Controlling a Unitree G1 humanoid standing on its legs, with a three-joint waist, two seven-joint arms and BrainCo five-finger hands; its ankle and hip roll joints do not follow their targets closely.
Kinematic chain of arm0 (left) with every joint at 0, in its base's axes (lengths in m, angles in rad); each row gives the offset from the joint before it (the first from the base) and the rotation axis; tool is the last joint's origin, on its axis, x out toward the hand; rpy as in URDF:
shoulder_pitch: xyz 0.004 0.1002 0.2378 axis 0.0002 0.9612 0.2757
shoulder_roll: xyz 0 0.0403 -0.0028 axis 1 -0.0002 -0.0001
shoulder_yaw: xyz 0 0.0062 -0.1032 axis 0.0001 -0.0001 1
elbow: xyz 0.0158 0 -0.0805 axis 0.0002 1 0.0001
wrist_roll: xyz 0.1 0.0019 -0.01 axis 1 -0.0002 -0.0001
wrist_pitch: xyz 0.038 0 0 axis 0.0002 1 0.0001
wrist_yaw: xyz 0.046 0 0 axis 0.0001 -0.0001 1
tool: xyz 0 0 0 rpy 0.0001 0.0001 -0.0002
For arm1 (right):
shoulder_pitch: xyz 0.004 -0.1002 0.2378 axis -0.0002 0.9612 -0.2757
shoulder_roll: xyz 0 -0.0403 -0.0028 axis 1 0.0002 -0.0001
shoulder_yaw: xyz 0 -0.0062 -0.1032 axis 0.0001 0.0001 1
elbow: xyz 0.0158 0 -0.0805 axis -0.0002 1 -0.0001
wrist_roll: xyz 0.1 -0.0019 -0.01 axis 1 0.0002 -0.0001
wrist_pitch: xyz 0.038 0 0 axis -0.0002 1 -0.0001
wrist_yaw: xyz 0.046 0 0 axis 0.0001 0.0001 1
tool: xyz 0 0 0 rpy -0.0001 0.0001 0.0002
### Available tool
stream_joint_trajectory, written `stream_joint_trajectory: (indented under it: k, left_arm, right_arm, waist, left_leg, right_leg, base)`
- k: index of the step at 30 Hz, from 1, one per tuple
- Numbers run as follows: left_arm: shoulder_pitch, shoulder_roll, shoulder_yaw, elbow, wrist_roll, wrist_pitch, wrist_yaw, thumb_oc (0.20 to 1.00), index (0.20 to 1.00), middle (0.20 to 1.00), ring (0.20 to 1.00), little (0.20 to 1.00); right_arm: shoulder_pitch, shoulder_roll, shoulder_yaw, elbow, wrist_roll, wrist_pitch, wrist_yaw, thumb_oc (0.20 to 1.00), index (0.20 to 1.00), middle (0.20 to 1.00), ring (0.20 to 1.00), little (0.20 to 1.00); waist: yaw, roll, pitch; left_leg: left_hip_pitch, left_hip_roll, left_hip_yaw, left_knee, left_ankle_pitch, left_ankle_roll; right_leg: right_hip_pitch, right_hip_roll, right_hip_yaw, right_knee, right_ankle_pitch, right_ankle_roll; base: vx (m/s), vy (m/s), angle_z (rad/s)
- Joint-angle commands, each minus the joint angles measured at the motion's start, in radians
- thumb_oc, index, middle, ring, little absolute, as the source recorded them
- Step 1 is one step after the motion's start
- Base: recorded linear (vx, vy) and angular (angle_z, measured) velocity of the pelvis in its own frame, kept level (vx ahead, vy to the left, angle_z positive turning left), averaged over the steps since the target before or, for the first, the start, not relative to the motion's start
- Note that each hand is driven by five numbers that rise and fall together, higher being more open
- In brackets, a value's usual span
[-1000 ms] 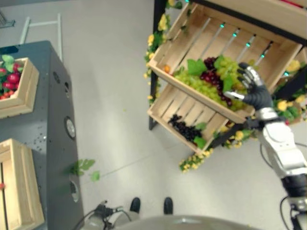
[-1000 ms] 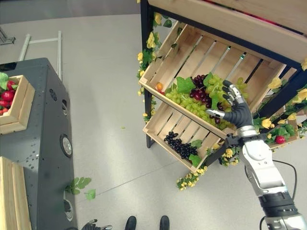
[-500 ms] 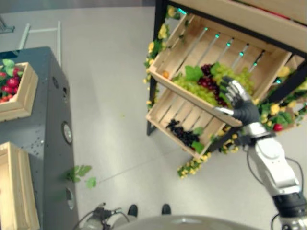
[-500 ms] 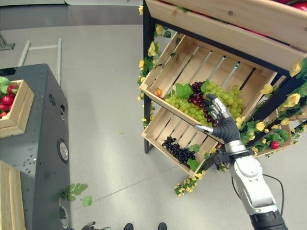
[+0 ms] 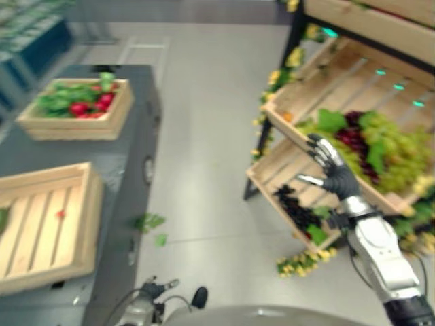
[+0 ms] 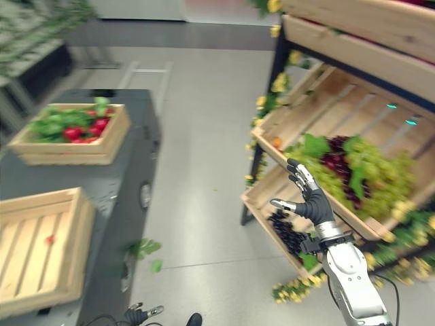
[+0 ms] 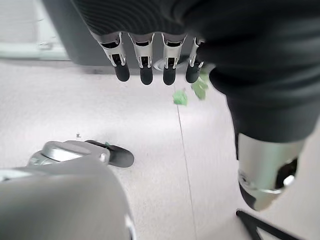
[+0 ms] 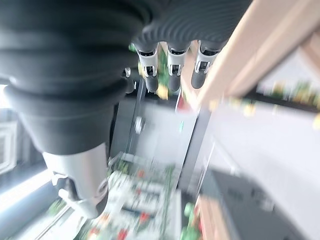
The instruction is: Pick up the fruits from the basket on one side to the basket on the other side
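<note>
Green and dark red grapes (image 5: 378, 145) lie in the tilted upper crate (image 6: 293, 117) of the shelf, with a small orange fruit (image 6: 276, 142) in its near corner. Dark grapes (image 6: 285, 232) lie in the lower crate. My right hand (image 6: 310, 199) is raised in front of the upper crate's front board, fingers spread and open, empty, a little short of the grapes. On the dark table a nearly empty wooden crate (image 5: 42, 225) lies nearest me, and a crate of red fruit and leaves (image 5: 77, 109) stands behind it. My left hand (image 7: 145, 65) hangs low over the floor with straight fingers.
The dark table (image 5: 138, 155) stands to my left, the black-framed shelf (image 6: 277, 66) to my right, with bare grey floor between. Loose green leaves (image 5: 151, 225) lie on the floor by the table. Yellow flowers (image 5: 303, 261) trim the shelf's foot and posts.
The camera has swung left, bringing the table crates into view. My right hand has drawn back from the grapes to the crate's front edge, still open and empty.
</note>
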Motion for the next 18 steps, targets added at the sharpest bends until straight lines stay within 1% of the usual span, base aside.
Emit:
stream_joint_trajectory:
  k: [1,2,3,4,5,6,7,8,9,10,11,12,13,14,16,18]
  left_arm:
    - [0.013,-0.008,0.012,0.049,-0.034,-0.023,-0.014,1.000,1.000,1.000,1.000,1.000]
    - [0.018,-0.014,0.016,0.051,-0.038,-0.022,-0.019,1.000,1.000,1.000,1.000,1.000]
    - [0.018,-0.015,0.015,0.051,-0.039,-0.022,-0.019,1.000,1.000,1.000,1.000,1.000]
    - [0.022,-0.019,0.017,0.053,-0.045,-0.024,-0.019,1.000,1.000,1.000,1.000,1.000]
    - [0.030,-0.031,0.019,0.055,-0.055,-0.026,-0.021,1.000,1.000,1.000,1.000,1.000]
    - [0.033,-0.039,0.020,0.054,-0.061,-0.027,-0.021,1.000,1.000,1.000,1.000,1.000]
    - [0.033,-0.040,0.019,0.054,-0.061,-0.027,-0.020,1.000,1.000,1.000,1.000,1.000]
    - [0.035,-0.050,0.026,0.055,-0.075,-0.028,-0.018,1.000,1.000,1.000,1.000,1.000]
    - [0.046,-0.065,0.040,0.051,-0.084,-0.029,-0.020,1.000,1.000,1.000,1.000,1.000]
    - [0.046,-0.066,0.040,0.051,-0.084,-0.029,-0.020,1.000,1.000,1.000,1.000,1.000]
    - [0.048,-0.067,0.052,0.052,-0.078,-0.027,-0.019,1.000,1.000,1.000,1.000,1.000]
    - [0.048,-0.067,0.052,0.052,-0.078,-0.026,-0.019,1.000,1.000,1.000,1.000,1.000]
    - [0.050,-0.068,0.061,0.054,-0.077,-0.027,-0.018,1.000,1.000,1.000,1.000,1.000]
    - [0.055,-0.067,0.073,0.056,-0.080,-0.028,-0.017,1.000,1.000,1.000,1.000,1.000]
    - [0.072,-0.067,0.103,0.067,-0.107,-0.033,-0.020,1.000,1.000,1.000,1.000,1.000]
    - [0.076,-0.068,0.129,0.076,-0.141,-0.034,-0.023,1.000,1.000,1.000,1.000,1.000]
  right_arm:
    - [0.024,0.010,-0.067,-0.121,-0.005,-0.067,0.008,1.000,1.000,1.000,1.000,1.000]
    - [0.034,0.007,-0.067,-0.124,-0.004,-0.063,0.016,1.000,1.000,1.000,1.000,1.000]
    - [0.034,0.006,-0.067,-0.125,-0.004,-0.062,0.016,1.000,1.000,1.000,1.000,1.000]
    - [0.038,0.001,-0.062,-0.120,0.004,-0.061,0.023,1.000,1.000,1.000,1.000,1.000]
    - [0.042,-0.016,-0.056,-0.122,0.000,-0.060,0.030,1.000,1.000,1.000,1.000,1.000]
    - [0.047,-0.021,-0.053,-0.122,0.003,-0.059,0.035,1.000,1.000,1.000,1.000,1.000]
    - [0.047,-0.022,-0.053,-0.121,0.003,-0.059,0.035,1.000,1.000,1.000,1.000,1.000]
    - [0.049,-0.026,-0.052,-0.118,-0.004,-0.061,0.031,1.000,1.000,1.000,1.000,1.000]
    - [0.049,-0.033,-0.043,-0.097,-0.029,-0.060,0.021,1.000,1.000,1.000,1.000,1.000]
    - [0.048,-0.033,-0.042,-0.096,-0.029,-0.061,0.021,1.000,1.000,1.000,1.000,1.000]
    - [0.050,-0.026,-0.035,-0.082,-0.051,-0.057,0.012,1.000,1.000,1.000,1.000,1.000]
    - [0.049,-0.026,-0.034,-0.081,-0.051,-0.058,0.012,1.000,1.000,1.000,1.000,1.000]
    - [0.049,-0.022,-0.030,-0.079,-0.063,-0.057,0.012,1.000,1.000,1.000,1.000,1.000]
    - [0.050,-0.019,-0.027,-0.078,-0.073,-0.057,0.014,1.000,1.000,1.000,1.000,1.000]
    - [0.052,-0.013,-0.020,-0.072,-0.074,-0.055,0.018,1.000,1.000,1.000,1.000,1.000]
    - [0.040,-0.003,-0.011,-0.062,-0.073,-0.052,0.019,1.000,1.000,1.000,1.000,1.000]
  waist:
    - [0.025,-0.034,-0.032]
    - [0.031,-0.028,-0.025]
    - [0.028,-0.026,-0.024]
    - [0.034,-0.017,-0.013]
    - [0.052,0.003,0.012]
    - [0.053,0.013,0.022]
    - [0.049,0.015,0.023]
    - [0.050,0.022,0.035]
    - [0.049,0.034,0.057]
    - [0.050,0.033,0.057]
    - [0.050,0.033,0.068]
    - [0.050,0.032,0.067]
    - [0.050,0.031,0.069]
    - [0.059,0.029,0.070]
    - [0.063,0.023,0.069]
    - [0.062,0.017,0.055]
  left_leg:
    - [-0.047,-0.052,0.003,0.073,-0.063,-0.011]
    - [-0.054,-0.048,-0.005,0.082,-0.059,-0.018]
    - [-0.054,-0.049,-0.009,0.083,-0.059,-0.019]
    - [-0.067,-0.043,-0.019,0.087,-0.048,-0.032]
    - [-0.096,-0.022,-0.033,0.083,-0.014,-0.065]
    - [-0.109,-0.017,-0.035,0.079,-0.010,-0.072]
    - [-0.108,-0.018,-0.039,0.080,-0.010,-0.073]
    - [-0.116,-0.012,-0.024,0.077,-0.015,-0.075]
    - [-0.139,0.031,0.118,0.061,-0.032,-0.057]
    - [-0.138,0.032,0.120,0.059,-0.033,-0.057]
    - [-0.150,0.063,0.268,0.059,-0.030,-0.034]
    - [-0.151,0.062,0.269,0.061,-0.031,-0.034]
    - [-0.147,0.070,0.319,0.081,-0.036,-0.029]
    - [-0.142,0.064,0.324,0.108,-0.033,-0.030]
    - [-0.108,0.045,0.308,0.165,-0.061,-0.023]
    - [-0.062,0.024,0.297,0.186,-0.103,-0.007]
  right_leg:
    - [0.016,-0.006,0.007,-0.060,0.004,0.101]
    - [0.023,-0.006,-0.001,-0.070,0.004,0.097]
    - [0.026,-0.006,-0.004,-0.072,0.005,0.097]
    - [0.041,-0.004,-0.018,-0.100,0.009,0.093]
    - [0.066,0.003,-0.045,-0.153,0.018,0.085]
    - [0.079,-0.004,-0.067,-0.178,0.025,0.084]
    - [0.082,-0.004,-0.071,-0.183,0.028,0.083]
    - [0.095,-0.011,-0.090,-0.203,0.033,0.082]
    - [0.107,-0.034,-0.149,-0.227,0.040,0.090]
    - [0.108,-0.035,-0.147,-0.229,0.041,0.090]
    - [0.116,-0.052,-0.192,-0.249,0.049,0.100]
    - [0.117,-0.053,-0.191,-0.251,0.050,0.101]
    - [0.117,-0.061,-0.209,-0.266,0.062,0.106]
    - [0.112,-0.068,-0.220,-0.275,0.075,0.110]
    - [0.103,-0.091,-0.245,-0.289,0.095,0.120]
    - [0.064,-0.112,-0.280,-0.291,0.114,0.134]
  base:
    - [-0.11,-0.189,0.39]
    - [-0.07,-0.117,0.13]
    - [-0.11,-0.155,0.08]
    - [-0.25,-0.219,0.39]
    - [-0.32,-0.257,0.57]
    - [-0.26,-0.174,0.76]
    - [-0.16,-0.080,0.78]
    - [-0.28,-0.081,0.85]
    - [-0.28,-0.080,0.82]
    - [-0.31,-0.057,1.22]
    - [-0.11,-0.016,1.20]
    - [-0.19,-0.026,1.08]
    - [-0.14,-0.003,0.61]
    - [-0.22,0.006,0.58]
    - [-0.24,0.039,0.46]
    - [-0.23,0.048,0.19]
